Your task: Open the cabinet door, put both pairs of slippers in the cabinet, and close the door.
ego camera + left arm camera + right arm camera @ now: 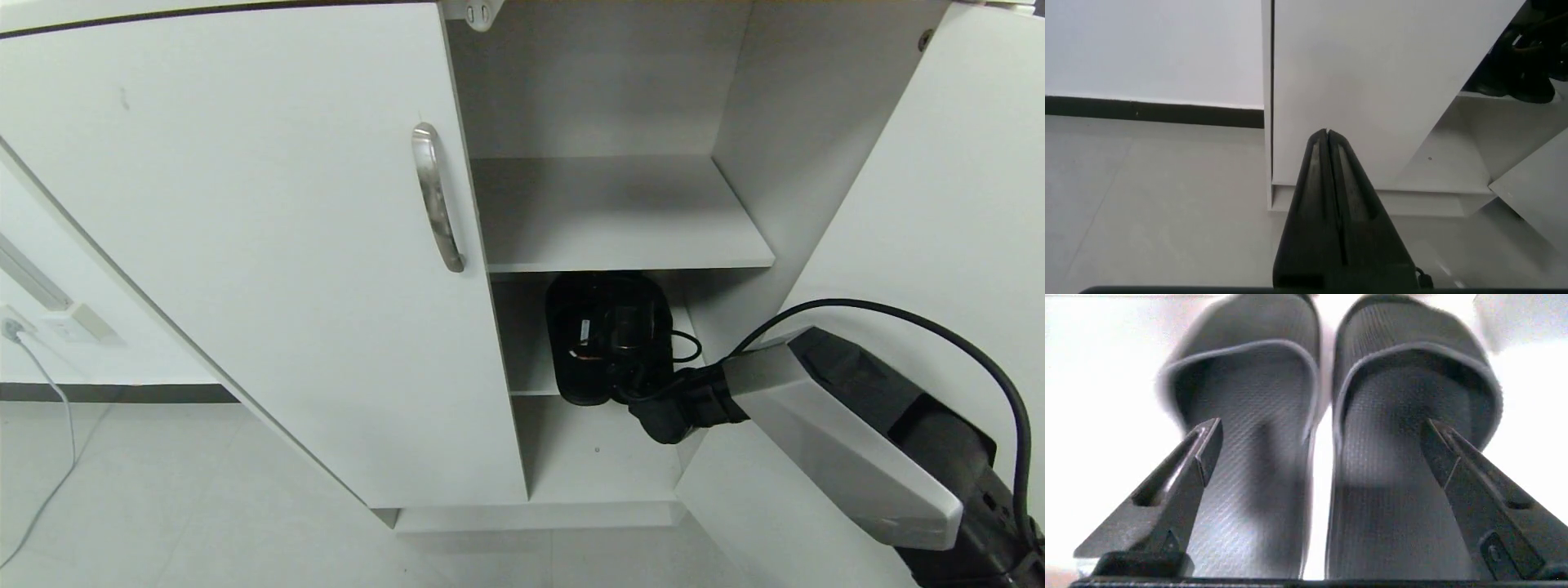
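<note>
A pair of black slippers (608, 335) lies side by side on the cabinet's middle shelf, toes pointing inward. My right gripper (1321, 429) is inside that compartment, open, with one finger (1180, 478) over each slipper (1404, 457) and nothing held. The right cabinet door (939, 204) stands swung open, while the left door (245, 245) with its metal handle (437, 200) is closed. My left gripper (1327, 139) is shut and empty, low near the floor, pointing at the cabinet's base.
The upper shelf (612, 212) and bottom compartment (596, 457) hold nothing. A wall socket with a cable (12, 331) is at the far left. Tiled floor (204, 506) spreads in front of the cabinet.
</note>
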Controlling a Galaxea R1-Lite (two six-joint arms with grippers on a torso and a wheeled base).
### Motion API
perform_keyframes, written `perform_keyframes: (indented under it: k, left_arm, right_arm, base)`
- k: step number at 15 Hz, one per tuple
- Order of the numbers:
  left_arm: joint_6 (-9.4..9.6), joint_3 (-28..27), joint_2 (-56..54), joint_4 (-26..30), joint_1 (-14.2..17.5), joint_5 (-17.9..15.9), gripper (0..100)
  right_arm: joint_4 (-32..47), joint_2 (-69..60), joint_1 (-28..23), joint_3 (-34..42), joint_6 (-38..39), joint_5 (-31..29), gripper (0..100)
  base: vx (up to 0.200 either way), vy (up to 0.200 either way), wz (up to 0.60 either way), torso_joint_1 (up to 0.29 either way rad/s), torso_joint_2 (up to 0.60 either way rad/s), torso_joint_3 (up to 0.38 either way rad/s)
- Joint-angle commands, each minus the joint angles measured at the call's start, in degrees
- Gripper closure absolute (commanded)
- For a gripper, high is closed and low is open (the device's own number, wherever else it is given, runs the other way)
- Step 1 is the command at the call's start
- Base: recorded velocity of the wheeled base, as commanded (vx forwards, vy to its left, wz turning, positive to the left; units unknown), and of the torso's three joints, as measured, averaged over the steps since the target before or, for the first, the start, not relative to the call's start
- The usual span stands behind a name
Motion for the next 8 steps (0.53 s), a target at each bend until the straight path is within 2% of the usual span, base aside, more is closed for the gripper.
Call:
perform_keyframes:
  k: [1,8]
  left_arm:
    - [-0.01,-0.1,0.1,0.0,0.0,0.0,100]
    - [-0.01,0.0,0.1,0.0,0.0,0.0,100]
  right_arm:
    - [0.6,1.2,-0.4,-2.0,0.0,0.5,100]
    - [2.0,2.9,-0.7,-4.5,0.1,0.4,100]
  base:
    - [0.0,0.0,0.0,0.0,0.0,0.0]
    - [0.0,0.0,0.0,0.0,0.0,0.0]
